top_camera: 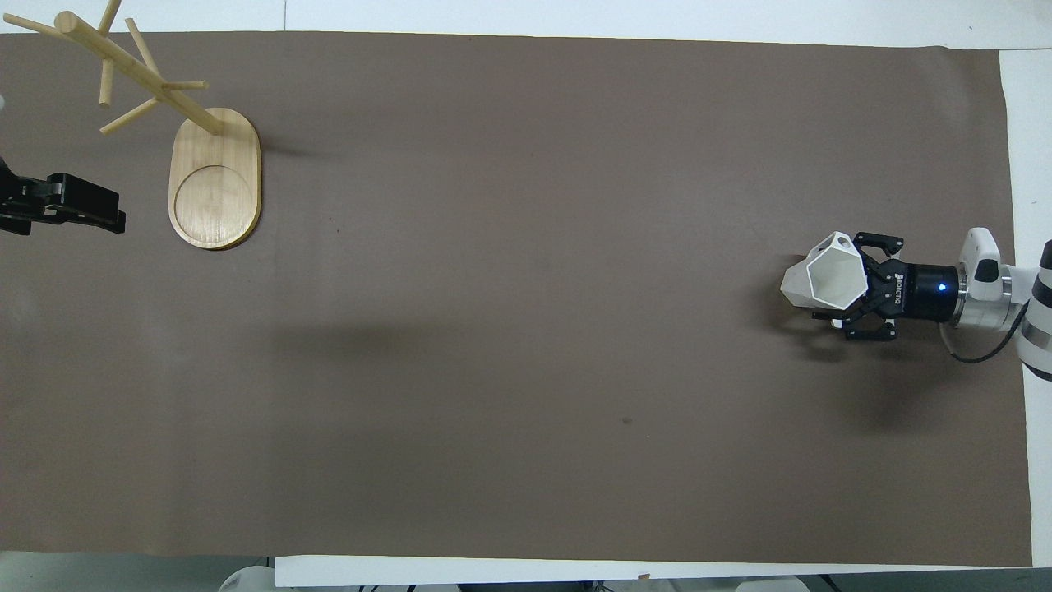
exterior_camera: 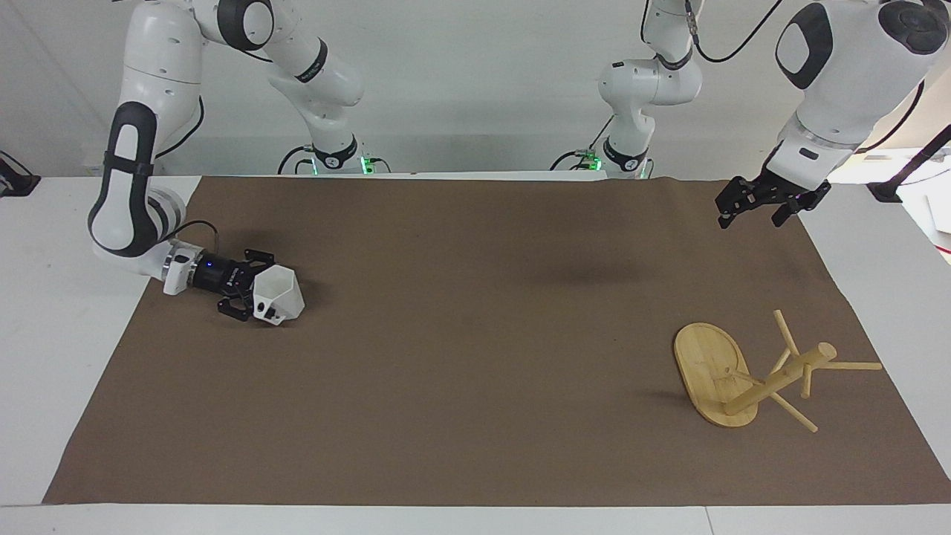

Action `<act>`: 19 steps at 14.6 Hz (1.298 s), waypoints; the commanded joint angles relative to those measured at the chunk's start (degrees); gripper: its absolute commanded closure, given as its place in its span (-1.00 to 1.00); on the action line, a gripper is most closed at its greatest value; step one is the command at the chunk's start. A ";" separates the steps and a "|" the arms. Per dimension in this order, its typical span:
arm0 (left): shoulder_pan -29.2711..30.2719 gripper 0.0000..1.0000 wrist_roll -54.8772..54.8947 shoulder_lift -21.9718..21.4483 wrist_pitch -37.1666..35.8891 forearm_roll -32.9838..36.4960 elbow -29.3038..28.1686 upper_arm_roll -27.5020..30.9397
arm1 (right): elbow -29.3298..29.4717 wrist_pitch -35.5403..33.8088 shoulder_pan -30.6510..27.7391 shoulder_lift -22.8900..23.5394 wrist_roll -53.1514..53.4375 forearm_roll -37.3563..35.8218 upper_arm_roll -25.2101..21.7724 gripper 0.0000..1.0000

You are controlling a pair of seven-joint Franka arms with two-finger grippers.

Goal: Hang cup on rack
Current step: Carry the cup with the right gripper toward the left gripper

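Note:
The white faceted cup point(exterior_camera: 281, 294) lies tilted on the brown mat toward the right arm's end of the table; it also shows in the overhead view point(top_camera: 825, 276). My right gripper point(exterior_camera: 251, 287) is low at the mat, open, with its fingers on either side of the cup's rim end; in the overhead view the right gripper point(top_camera: 856, 284) reaches the cup's rim. The bamboo rack point(exterior_camera: 711, 371) stands toward the left arm's end, farther from the robots than the cup, its pegs bare; it also shows in the overhead view point(top_camera: 215, 177). My left gripper point(exterior_camera: 750, 212) waits, open, in the air over the mat's corner; it also shows in the overhead view point(top_camera: 82, 212).
The brown mat point(exterior_camera: 475, 357) covers most of the white table point(exterior_camera: 52, 312). Nothing else lies on it.

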 commanded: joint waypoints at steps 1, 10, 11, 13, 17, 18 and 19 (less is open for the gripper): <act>-0.35 -1.00 0.04 -1.38 1.21 0.28 -1.81 0.36 | -1.15 1.34 0.89 0.02 -4.60 1.90 0.02 -0.99; -0.26 -1.00 -0.14 -1.38 1.21 0.28 -1.81 0.36 | 0.78 -0.49 4.48 -0.33 0.20 1.81 0.45 0.33; -0.35 -1.00 -0.14 -1.47 1.21 0.28 -1.89 0.36 | 1.40 -1.29 6.59 -0.77 3.44 1.99 0.54 0.34; -0.87 -1.00 -0.49 -1.38 2.53 0.28 -2.07 0.36 | 4.81 -0.42 12.82 -2.00 11.53 3.56 1.33 0.34; -5.16 -1.00 -11.77 -1.21 8.83 0.28 -2.60 0.01 | 9.56 12.71 28.72 -3.67 25.93 11.91 1.86 0.34; -7.01 -1.00 -16.35 -0.60 10.25 0.28 -2.25 0.09 | 10.36 17.47 32.85 -3.94 30.50 12.44 1.95 0.34; -8.94 -1.00 -20.14 0.80 10.70 0.28 -1.29 0.01 | 11.15 21.69 36.89 -3.94 34.29 14.27 1.95 0.34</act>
